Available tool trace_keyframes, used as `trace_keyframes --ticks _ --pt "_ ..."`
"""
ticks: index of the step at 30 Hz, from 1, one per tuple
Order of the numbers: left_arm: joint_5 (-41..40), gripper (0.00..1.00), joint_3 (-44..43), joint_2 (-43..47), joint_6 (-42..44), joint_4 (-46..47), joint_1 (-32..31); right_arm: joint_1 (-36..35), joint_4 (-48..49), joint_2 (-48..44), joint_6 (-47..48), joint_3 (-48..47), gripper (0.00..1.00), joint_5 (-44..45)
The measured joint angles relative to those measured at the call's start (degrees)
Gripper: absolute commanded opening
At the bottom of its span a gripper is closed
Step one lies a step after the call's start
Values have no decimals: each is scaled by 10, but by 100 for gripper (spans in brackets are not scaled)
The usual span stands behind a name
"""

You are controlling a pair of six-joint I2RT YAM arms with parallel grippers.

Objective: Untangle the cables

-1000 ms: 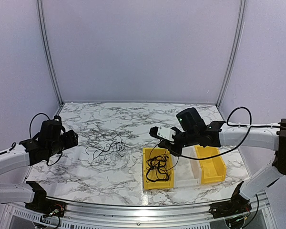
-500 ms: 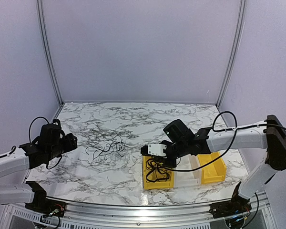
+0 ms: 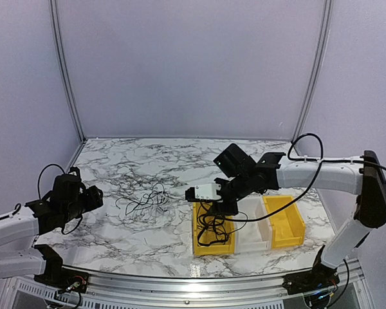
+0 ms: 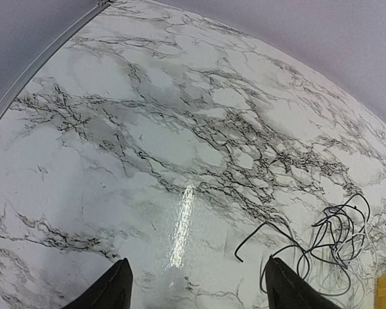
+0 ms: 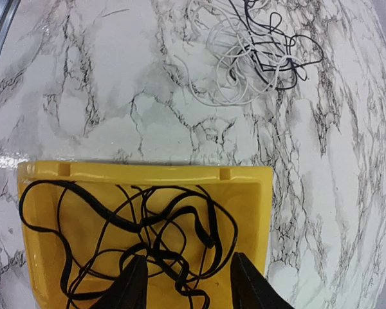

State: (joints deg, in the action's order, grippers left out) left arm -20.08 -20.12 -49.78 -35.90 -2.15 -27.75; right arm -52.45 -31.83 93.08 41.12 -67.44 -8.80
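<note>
Rt pincer [image 5: 183,283] open over yellow bin [image 5: 265,212], left pincer [image 4: 196,286] open too. Cables [image 4: 331,238] light, floppy, prob snaggy: pinch loose black end.

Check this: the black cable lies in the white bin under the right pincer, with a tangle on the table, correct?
No: the right wrist view shows the black cable in the yellow bin, under the right pincer, with a tangle on the table.

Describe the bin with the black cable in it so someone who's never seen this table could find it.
On the marble table, three small bins stand side by side toward the near edge, on the robot's right. It is the leftmost bin, yellow. Unlike the white middle bin and the other yellow bin, it holds a loose heap of black cable.
</note>
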Motion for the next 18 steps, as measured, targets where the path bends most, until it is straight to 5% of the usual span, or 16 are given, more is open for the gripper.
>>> trace_keyframes --ticks 8,18 --pt "1 74 0 -14 0 6 0 37 -169 -57 38 -18 48 -6" --pt "8 74 -26 -58 2 16 0 111 -213 -81 7 -7 42 -21"
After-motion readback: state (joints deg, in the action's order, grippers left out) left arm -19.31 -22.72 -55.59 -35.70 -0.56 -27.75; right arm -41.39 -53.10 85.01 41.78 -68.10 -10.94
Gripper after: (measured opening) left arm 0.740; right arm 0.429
